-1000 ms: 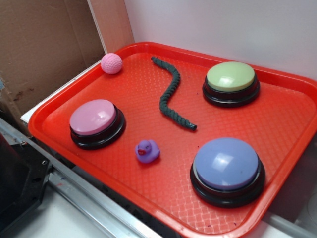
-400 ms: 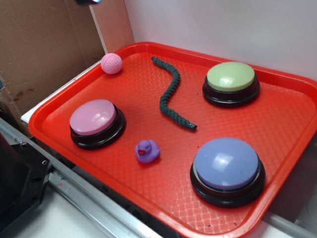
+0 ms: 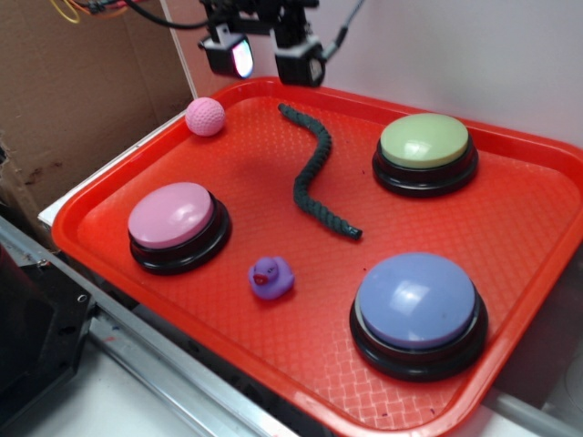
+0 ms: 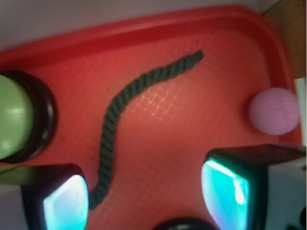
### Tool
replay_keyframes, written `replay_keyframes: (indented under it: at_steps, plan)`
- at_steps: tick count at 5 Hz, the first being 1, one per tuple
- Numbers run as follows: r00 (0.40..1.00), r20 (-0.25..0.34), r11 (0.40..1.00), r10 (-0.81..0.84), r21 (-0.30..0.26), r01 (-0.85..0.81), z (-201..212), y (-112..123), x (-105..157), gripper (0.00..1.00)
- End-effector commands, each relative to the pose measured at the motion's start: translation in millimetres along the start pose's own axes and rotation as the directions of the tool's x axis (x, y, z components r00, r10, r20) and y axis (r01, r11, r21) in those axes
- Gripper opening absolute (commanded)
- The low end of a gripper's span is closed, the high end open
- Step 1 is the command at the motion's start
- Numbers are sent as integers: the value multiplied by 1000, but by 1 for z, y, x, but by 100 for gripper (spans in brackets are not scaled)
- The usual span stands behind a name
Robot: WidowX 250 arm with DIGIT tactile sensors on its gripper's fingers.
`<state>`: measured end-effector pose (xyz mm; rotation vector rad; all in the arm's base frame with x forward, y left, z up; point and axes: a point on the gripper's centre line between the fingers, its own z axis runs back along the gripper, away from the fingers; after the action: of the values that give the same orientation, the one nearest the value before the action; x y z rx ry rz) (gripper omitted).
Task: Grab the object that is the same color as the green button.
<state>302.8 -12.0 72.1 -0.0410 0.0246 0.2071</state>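
The gripper is hanging above the far edge of the red tray, its fingers spread wide and pinching nothing. The dark green rope is lying flat and wavy down the middle of the tray, its far tip sitting nearly under the gripper and its near tip resting between the green button and the purple duck. In the wrist view the rope is running diagonally between the two pads, with the pink ball lying off to one side, clear of it. In my judgement the approach is only beginning. A sound grasp is calling for descent over a straight stretch near mid-length, the wrist turned so the fingers are straddling the rope crosswise, and the tips reaching almost to the tray before closing, since so thin a piece is likely to slip out of a high pinch.
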Motion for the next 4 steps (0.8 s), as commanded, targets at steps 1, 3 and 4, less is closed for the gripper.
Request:
replay_keyframes:
  at_steps: [1,3,4]
  plan:
    - [999,0,998,-41,-55,41,-31,4,12,100]
    - [994,-40,993,-103,-58,101,-46,-5,25,100]
    - [988,-98,993,-116,-12,116,-64,-2,23,100]
